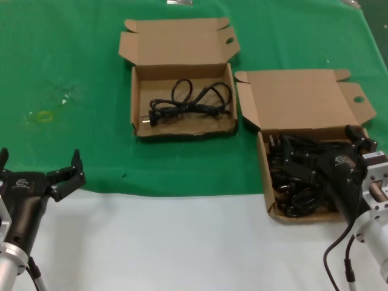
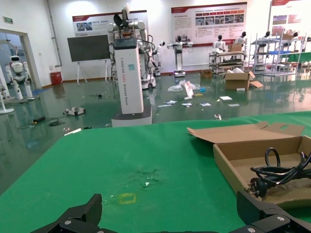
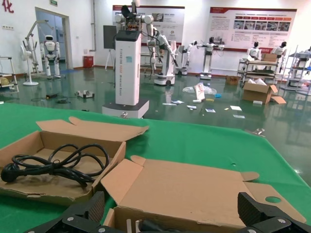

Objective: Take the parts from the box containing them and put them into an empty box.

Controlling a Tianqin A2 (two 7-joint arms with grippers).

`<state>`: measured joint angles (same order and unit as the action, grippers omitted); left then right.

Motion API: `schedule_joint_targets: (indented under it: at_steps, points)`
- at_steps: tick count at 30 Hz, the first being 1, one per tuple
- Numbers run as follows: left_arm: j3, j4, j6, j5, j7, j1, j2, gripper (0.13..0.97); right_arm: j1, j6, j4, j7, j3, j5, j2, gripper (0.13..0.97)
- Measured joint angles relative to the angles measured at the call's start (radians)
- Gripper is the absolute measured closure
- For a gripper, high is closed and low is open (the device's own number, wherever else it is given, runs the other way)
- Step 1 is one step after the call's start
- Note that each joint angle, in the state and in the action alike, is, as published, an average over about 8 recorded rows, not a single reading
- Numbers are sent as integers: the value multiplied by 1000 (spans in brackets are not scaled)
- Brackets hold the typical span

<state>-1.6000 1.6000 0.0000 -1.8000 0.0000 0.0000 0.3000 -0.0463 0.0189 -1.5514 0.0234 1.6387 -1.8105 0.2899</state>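
Note:
The box containing the parts (image 1: 265, 176) sits at the right, its flap lid (image 3: 194, 189) open, filled with a tangle of black power cords (image 1: 297, 182). My right gripper (image 1: 303, 160) is low over that pile, open; the right wrist view shows its jaws (image 3: 170, 213) wide apart at the box's rim with nothing between them. The second box (image 1: 182, 132) lies in the middle, farther back, with one looped cord (image 1: 191, 100) inside, which also shows from the right wrist (image 3: 53, 162) and the left wrist (image 2: 279, 172). My left gripper (image 1: 39, 156) waits open at the near left.
A green cloth (image 1: 73, 60) covers the far part of the table, and a white surface (image 1: 170, 242) runs along the front. A small yellow mark (image 1: 43, 115) and scuffs lie on the cloth at left. The two boxes stand close, lid tabs nearly touching.

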Motion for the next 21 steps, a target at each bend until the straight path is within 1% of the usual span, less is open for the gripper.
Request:
schedule_joint_targets:
  at_steps: [21]
  points:
    - [0,0,0,0,0,0,0,132,0,0,0,0,0,0,0,129]
